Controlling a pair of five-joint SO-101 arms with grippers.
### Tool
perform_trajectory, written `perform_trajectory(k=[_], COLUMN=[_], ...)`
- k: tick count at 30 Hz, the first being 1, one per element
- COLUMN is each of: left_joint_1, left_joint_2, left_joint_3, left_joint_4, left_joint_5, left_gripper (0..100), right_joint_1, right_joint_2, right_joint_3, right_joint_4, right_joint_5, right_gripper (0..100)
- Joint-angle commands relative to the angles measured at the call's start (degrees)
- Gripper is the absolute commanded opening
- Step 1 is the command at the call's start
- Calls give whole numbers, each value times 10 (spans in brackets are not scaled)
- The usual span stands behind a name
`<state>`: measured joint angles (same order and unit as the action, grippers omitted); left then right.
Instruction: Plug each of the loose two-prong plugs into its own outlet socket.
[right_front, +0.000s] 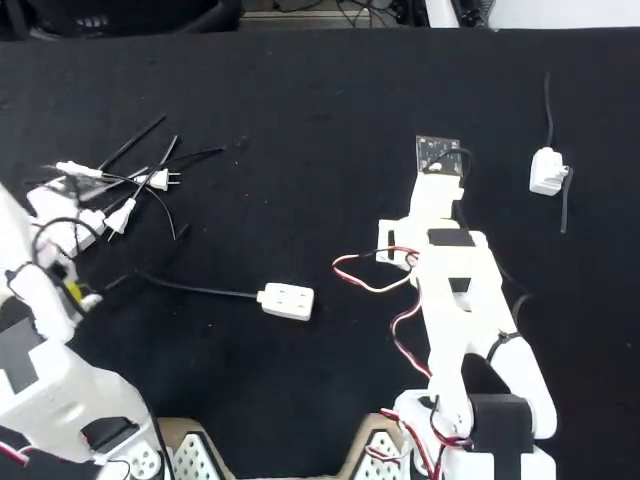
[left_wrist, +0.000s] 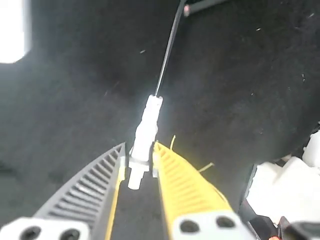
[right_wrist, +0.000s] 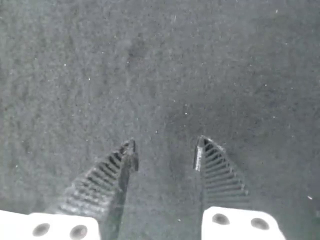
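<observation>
Plug (left_wrist: 149, 114), white: grasped between the tips of my left pincer (left_wrist: 139, 151), its black cord (left_wrist: 169, 50) running on ahead of them. Right pincer (right_wrist: 165, 150): released, above the black table (right_wrist: 150, 60).

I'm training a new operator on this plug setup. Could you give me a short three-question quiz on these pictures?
1. True or false: the left gripper is shut on a white plug.
2. What lies between the fingers of the right gripper? A) a plug B) a cord C) only the bare table
3. Fill in: in the high view, the loose plugs lie nearer the ___ arm.

Key: 1 true; 2 C; 3 left.
</observation>
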<state>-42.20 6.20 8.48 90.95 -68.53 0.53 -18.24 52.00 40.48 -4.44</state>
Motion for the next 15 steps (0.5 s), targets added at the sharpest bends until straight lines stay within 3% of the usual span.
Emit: perform_trajectory(k=[1, 7, 15], left_joint_1=[-28, -69, -74], left_joint_2=[-3, 4, 4], left_joint_3=[-85, -125, 61], left_joint_4=[37, 25, -127], left_joint_5=[-2, 16, 14], left_gripper=[30, 30, 33], right_joint_1=[11, 11, 11], right_joint_2=[-20, -20, -20], right_joint_3=[-25, -25, -24], right_joint_4=[-11, -11, -11], right_joint_5=[-2, -2, -2], right_gripper=[187, 187, 187])
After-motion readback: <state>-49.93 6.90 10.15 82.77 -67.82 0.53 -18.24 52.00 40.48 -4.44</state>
